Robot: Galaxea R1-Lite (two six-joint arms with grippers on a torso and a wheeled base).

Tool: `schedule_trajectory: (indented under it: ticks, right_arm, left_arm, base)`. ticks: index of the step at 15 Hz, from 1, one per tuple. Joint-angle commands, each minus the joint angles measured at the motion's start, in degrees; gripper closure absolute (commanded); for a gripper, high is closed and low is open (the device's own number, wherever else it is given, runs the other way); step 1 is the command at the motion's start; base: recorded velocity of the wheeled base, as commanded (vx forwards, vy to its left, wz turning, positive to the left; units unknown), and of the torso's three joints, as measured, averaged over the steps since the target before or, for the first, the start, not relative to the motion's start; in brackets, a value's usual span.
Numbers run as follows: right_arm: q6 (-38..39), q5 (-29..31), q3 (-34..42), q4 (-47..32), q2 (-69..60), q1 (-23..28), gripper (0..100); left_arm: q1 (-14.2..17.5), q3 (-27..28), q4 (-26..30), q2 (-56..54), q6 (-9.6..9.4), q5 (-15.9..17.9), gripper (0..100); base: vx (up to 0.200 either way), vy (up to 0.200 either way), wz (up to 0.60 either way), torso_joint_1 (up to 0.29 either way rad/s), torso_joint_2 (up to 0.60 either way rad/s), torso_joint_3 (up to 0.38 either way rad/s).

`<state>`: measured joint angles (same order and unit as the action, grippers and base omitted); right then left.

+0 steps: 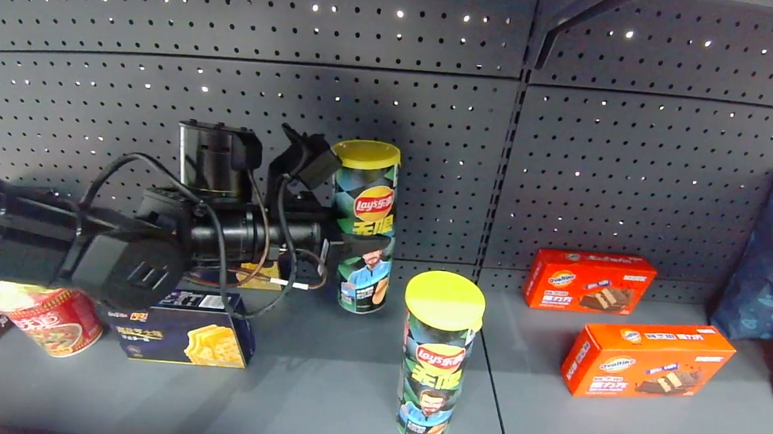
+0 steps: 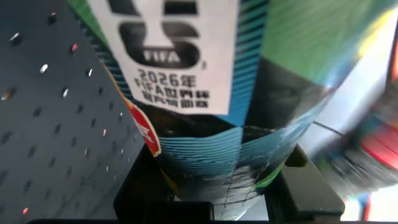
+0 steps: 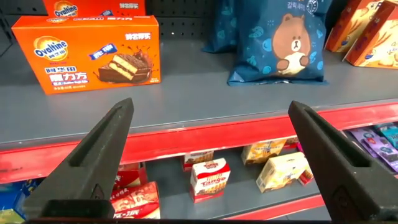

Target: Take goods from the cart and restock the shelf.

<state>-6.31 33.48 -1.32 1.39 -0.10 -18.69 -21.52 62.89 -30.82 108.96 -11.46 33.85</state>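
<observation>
Left gripper (image 1: 356,239) clamped on upright chip can (image 1: 364,194); second chip can (image 1: 437,366) near, to gripper's right, on shelf (image 1: 317,391). Right gripper (image 3: 211,155) wide open, empty.

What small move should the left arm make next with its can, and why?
Probably carry the can right, lower it onto the shelf and then let go: the chip can it grips is upright, its base seemingly still above the shelf, behind the second can.
</observation>
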Motion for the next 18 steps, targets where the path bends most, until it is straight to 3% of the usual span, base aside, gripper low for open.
schedule_trajectory:
  ticks: [1,7,11,18]
  right_arm:
    - [0.0,0.0,0.0,0.0,0.1,-0.1,0]
    - [0.1,0.0,0.0,0.0,0.1,0.0,0]
    - [0.1,0.0,0.0,0.0,0.1,0.0,0]
    - [0.1,0.0,0.0,0.0,0.1,0.0,0]
  left_arm:
    - [-0.3,5.3,0.0,6.2,0.03,1.7,100]
    - [-0.2,8.3,-0.3,11.0,0.03,2.5,100]
    - [-1.2,8.5,-7.2,15.2,0.56,2.4,100]
    - [-2.0,10.1,-7.3,17.8,0.47,2.4,100]
  base:
    - [0.000,0.000,0.00,0.000,0.00,0.000]
    - [0.000,0.000,0.00,0.000,0.00,0.000]
    - [0.000,0.000,0.00,0.000,0.00,0.000]
    - [0.000,0.000,0.00,0.000,0.00,0.000]
